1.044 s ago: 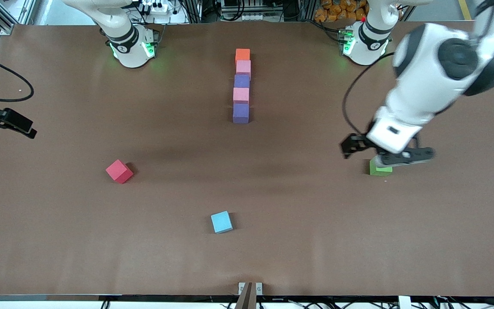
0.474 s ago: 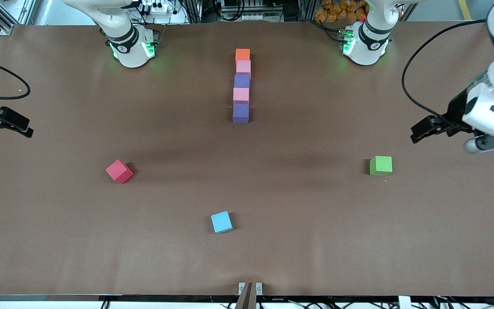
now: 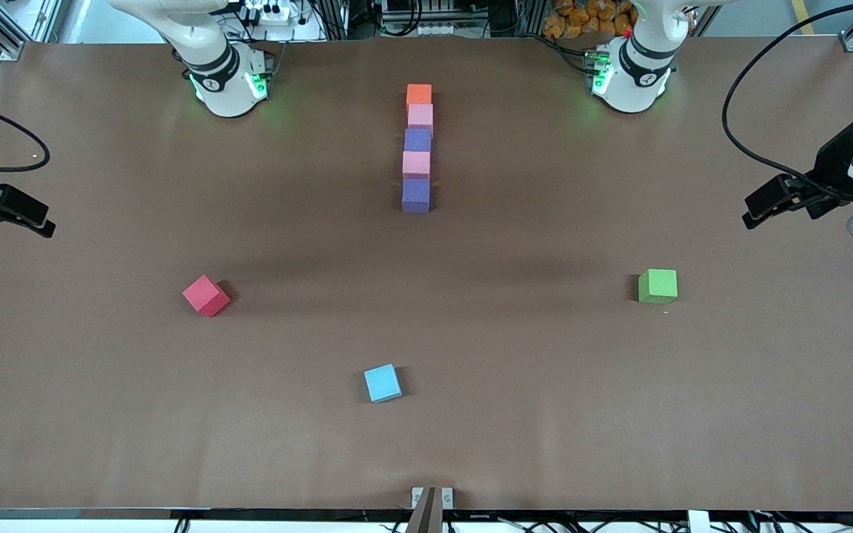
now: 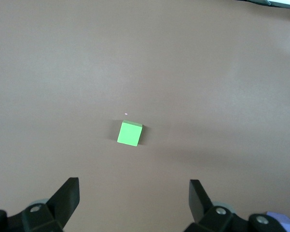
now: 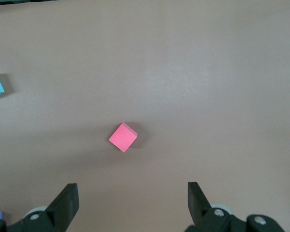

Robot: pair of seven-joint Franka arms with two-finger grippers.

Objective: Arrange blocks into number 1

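Seen from the front, five blocks (image 3: 417, 148) form one straight touching line, orange end toward the robots' bases, purple end nearer the camera, mid-table on the brown table (image 3: 545, 385). The left gripper (image 3: 785, 196) hangs at its table end, the right gripper (image 3: 8, 211) at the other. In the left wrist view, spread fingers (image 4: 67, 195) frame a green cube (image 4: 130, 133). In the right wrist view, spread fingers (image 5: 65, 203) frame a red cube (image 5: 123, 137).

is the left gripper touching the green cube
Apart. The left wrist view shows the open left gripper in the air, bare table between its fingers and the green cube.
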